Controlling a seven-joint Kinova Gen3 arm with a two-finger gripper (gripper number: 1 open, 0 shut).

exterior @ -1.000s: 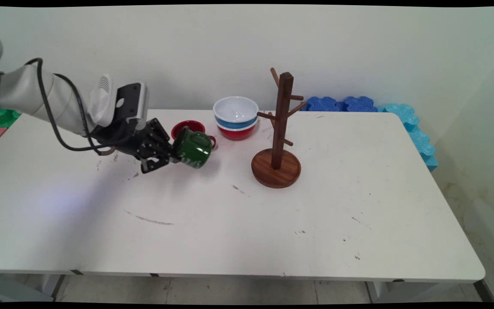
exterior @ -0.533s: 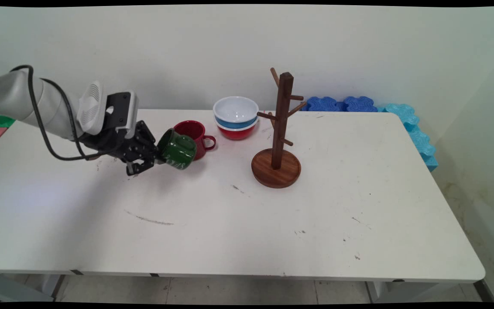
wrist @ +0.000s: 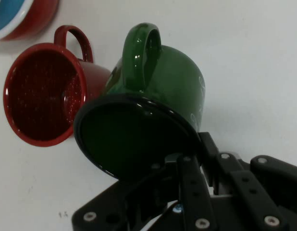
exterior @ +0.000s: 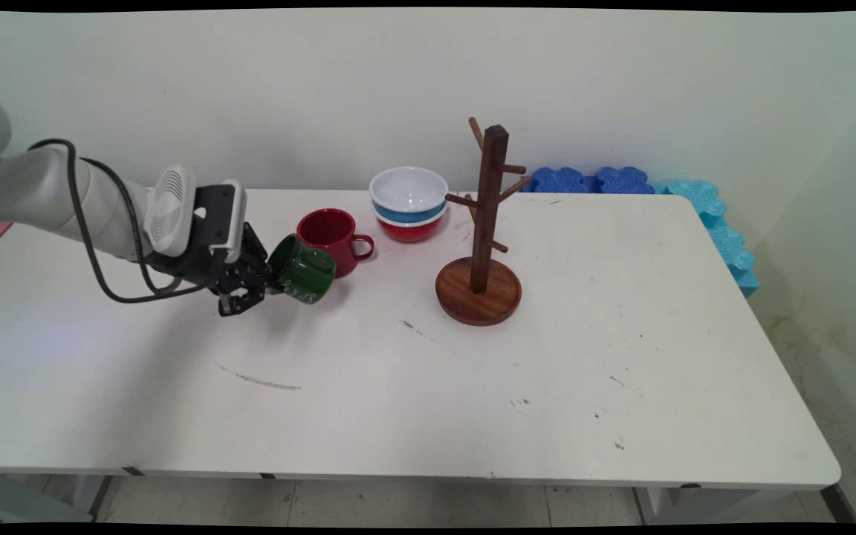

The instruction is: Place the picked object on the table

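Main view: the gripper (exterior: pixel 261 279) has its fingers clamped on the rim of a green mug (exterior: pixel 303 269), tilted and held just above the desk (exterior: pixel 621 334) toward its far left corner, beside a standing red mug (exterior: pixel 330 232); the wooden mug tree (exterior: pixel 484 223) carries nothing.

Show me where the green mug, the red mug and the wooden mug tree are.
green mug (exterior: pixel 303 269), main view, on its side wall.
red mug (exterior: pixel 330 236), main view, on its outer wall.
wooden mug tree (exterior: pixel 478 291), main view, on its round base.
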